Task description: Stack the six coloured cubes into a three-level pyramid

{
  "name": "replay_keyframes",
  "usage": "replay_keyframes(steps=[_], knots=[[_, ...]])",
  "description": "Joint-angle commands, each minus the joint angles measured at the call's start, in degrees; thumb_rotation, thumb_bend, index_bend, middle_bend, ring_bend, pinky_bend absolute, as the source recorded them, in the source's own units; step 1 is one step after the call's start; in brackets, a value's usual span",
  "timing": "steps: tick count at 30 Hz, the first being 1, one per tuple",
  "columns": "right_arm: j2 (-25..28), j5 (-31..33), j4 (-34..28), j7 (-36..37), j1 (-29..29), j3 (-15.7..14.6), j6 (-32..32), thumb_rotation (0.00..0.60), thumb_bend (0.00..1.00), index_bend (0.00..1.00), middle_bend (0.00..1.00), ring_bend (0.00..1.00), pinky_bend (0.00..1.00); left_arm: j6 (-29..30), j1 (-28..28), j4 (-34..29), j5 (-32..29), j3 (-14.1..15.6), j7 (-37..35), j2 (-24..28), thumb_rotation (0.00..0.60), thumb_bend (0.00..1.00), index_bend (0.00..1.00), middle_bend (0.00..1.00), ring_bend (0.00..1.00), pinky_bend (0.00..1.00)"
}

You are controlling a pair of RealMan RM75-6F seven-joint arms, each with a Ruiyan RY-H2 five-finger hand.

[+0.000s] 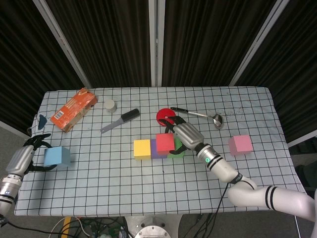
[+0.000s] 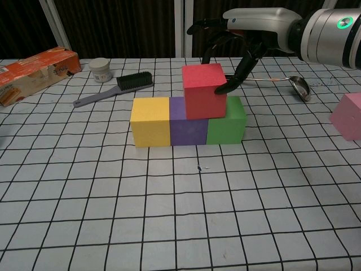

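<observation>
1. Closest to the robot there's just bare checkered table [image 2: 180,226], a wide strip with loads of open room in front of the blocks.
2. Next up is the base row: yellow cube [image 2: 150,121], purple cube [image 2: 188,125] and green cube [image 2: 227,121], sides touching in one straight line.
3. The red cube [image 2: 203,91] sits on top, straddling the purple/green seam.
4. The right hand [image 2: 234,42] arches over the red cube, one fingertip touching its right top edge and the other fingers spread behind it; can't tell if it's actually gripping.
5. Off near the right table edge is the pink cube [image 1: 240,145], well apart from the row.
6. Near the left edge the blue cube [image 1: 56,155] has the left hand [image 1: 28,151] just beside it, fingers curved toward it; contact is unclear.
7. Further back: brush [image 1: 121,120], red disc [image 1: 164,116], ladle [image 1: 204,116], small jar [image 1: 109,104], orange carton [image 1: 73,109].
</observation>
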Motion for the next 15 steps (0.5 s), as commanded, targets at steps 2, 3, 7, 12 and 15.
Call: replay_keyframes(steps=[2, 3, 7, 12, 15], knots=[[-0.1, -0.1, 0.2, 0.2, 0.0, -0.1, 0.2, 0.6, 0.11, 0.0, 0.41, 0.0, 0.0, -0.1, 0.0, 0.1, 0.0, 0.1, -0.1, -0.1, 0.6, 0.09, 0.13, 0.4, 0.08, 0.08], [-0.1, -0.1, 0.2, 0.2, 0.0, -0.1, 0.2, 0.6, 0.11, 0.0, 0.41, 0.0, 0.0, -0.1, 0.0, 0.2, 0.0, 0.1, -0.1, -0.1, 0.6, 0.09, 0.13, 0.4, 0.08, 0.08], [-0.3, 0.1, 0.2, 0.2, -0.1, -0.2, 0.5, 0.6, 0.11, 0.0, 0.41, 0.0, 0.0, -0.2, 0.0, 0.3, 0.0, 0.1, -0.2, -0.3, 0.6, 0.09, 0.13, 0.4, 0.08, 0.08], [-0.5, 0.3, -0.1, -0.4, -0.3, -0.4, 1.3, 0.6, 0.11, 0.0, 0.41, 0.0, 0.0, -0.2, 0.0, 0.4, 0.1, 0.2, -0.3, -0.3, 0.6, 0.09, 0.13, 0.4, 0.08, 0.08], [-0.4, 0.6, -0.5, -0.9, -0.5, -0.5, 1.8, 0.6, 0.11, 0.0, 0.41, 0.0, 0.0, -0.2, 0.1, 0.4, 0.2, 0.2, -0.4, -0.3, 0.6, 0.09, 0.13, 0.4, 0.08, 0.08]])
